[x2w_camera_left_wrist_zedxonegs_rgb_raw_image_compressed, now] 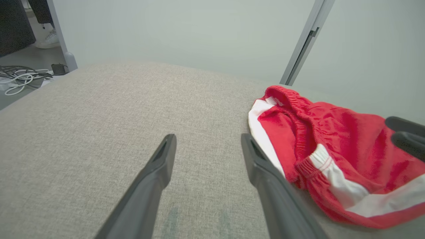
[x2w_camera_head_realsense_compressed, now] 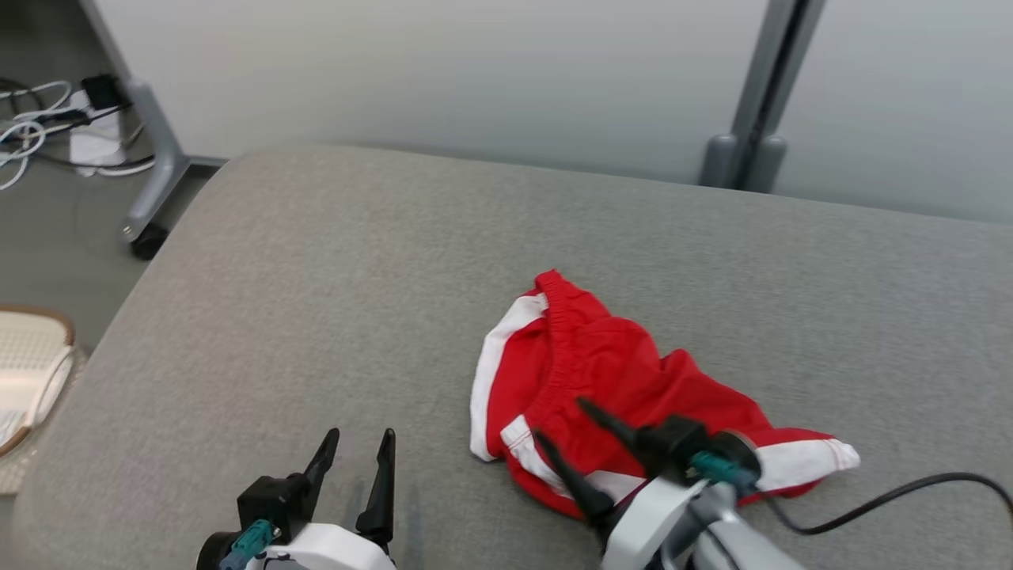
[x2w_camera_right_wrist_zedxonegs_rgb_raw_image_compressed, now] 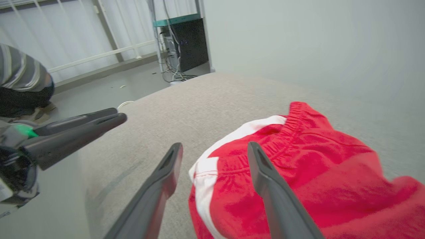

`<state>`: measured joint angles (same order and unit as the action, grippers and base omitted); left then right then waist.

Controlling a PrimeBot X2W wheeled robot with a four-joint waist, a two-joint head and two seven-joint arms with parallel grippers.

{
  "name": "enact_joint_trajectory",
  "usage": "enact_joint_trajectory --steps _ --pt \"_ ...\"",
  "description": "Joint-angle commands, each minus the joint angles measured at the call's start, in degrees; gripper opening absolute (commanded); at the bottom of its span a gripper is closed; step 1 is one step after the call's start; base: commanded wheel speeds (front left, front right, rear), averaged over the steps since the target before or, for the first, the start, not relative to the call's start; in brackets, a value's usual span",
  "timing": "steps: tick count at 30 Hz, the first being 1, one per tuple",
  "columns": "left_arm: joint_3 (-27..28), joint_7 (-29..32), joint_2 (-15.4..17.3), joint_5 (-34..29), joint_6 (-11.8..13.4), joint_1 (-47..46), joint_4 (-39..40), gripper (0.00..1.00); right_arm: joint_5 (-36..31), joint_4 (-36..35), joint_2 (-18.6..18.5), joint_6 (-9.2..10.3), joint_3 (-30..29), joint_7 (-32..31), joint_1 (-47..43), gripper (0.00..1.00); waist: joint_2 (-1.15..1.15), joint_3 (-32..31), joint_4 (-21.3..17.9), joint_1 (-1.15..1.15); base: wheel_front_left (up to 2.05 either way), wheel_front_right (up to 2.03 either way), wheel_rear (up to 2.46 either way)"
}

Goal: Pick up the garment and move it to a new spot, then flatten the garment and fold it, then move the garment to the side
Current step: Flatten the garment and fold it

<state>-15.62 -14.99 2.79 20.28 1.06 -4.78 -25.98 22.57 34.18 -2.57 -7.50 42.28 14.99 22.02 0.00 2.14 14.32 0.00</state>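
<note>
A crumpled pair of red fabric shorts [x2w_camera_head_realsense_compressed: 601,372], white-striped and elastic-waisted, is seen lying bunched on the right half of a wide grey upholstered cushion [x2w_camera_head_realsense_compressed: 316,277], not yet flattened or folded. The right gripper [x2w_camera_head_realsense_compressed: 560,419] is held over the near edge of the shorts with its two dark fingers spread and nothing between them. The left gripper [x2w_camera_head_realsense_compressed: 360,443] is likewise spread and empty, over bare cushion just left of the cloth. Should the right fingers be closed on a single top layer, the garment may be dragged into a tighter bunch rather than lifted whole, or the loose cloth may slip out. Whether the right fingertips touch the cloth cannot be told. The lower folds are hidden, and part of the near hem is covered by the right wrist.
</note>
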Motion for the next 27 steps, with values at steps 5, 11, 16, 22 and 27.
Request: enact_joint_trajectory --steps 5,11,16,22,27 --pt "2.4 -0.2 0.3 -1.7 0.4 0.8 1.5 1.00 -7.7 -1.5 -0.6 0.01 -17.2 0.2 -4.0 1.00 0.00 -2.6 -7.5 0.00 0.00 0.00 0.00" --pt "3.7 -0.2 0.2 -3.3 0.2 1.1 1.9 1.00 -12.6 -4.0 -0.4 0.01 -28.6 0.2 -9.1 1.00 0.00 -2.7 -11.5 0.00 0.00 0.00 0.00" --pt "5.3 -0.2 0.3 -4.3 0.2 2.4 1.7 1.00 -13.6 -5.7 -0.5 0.01 -32.0 0.2 -12.7 1.00 0.00 -2.8 -14.9 0.00 0.00 0.00 0.00" --pt "8.5 -0.2 0.3 -6.5 0.3 5.7 2.2 1.00 -13.2 -7.2 -0.5 0.01 -33.4 0.2 -15.6 1.00 0.00 -3.1 -17.0 0.00 0.00 0.00 0.00" --pt "10.4 -0.2 0.2 -8.0 1.2 8.3 2.9 1.00 -13.2 -7.4 -0.5 0.01 -33.7 0.2 -17.5 1.00 0.00 -3.8 -17.3 0.00 0.00 0.00 0.00"
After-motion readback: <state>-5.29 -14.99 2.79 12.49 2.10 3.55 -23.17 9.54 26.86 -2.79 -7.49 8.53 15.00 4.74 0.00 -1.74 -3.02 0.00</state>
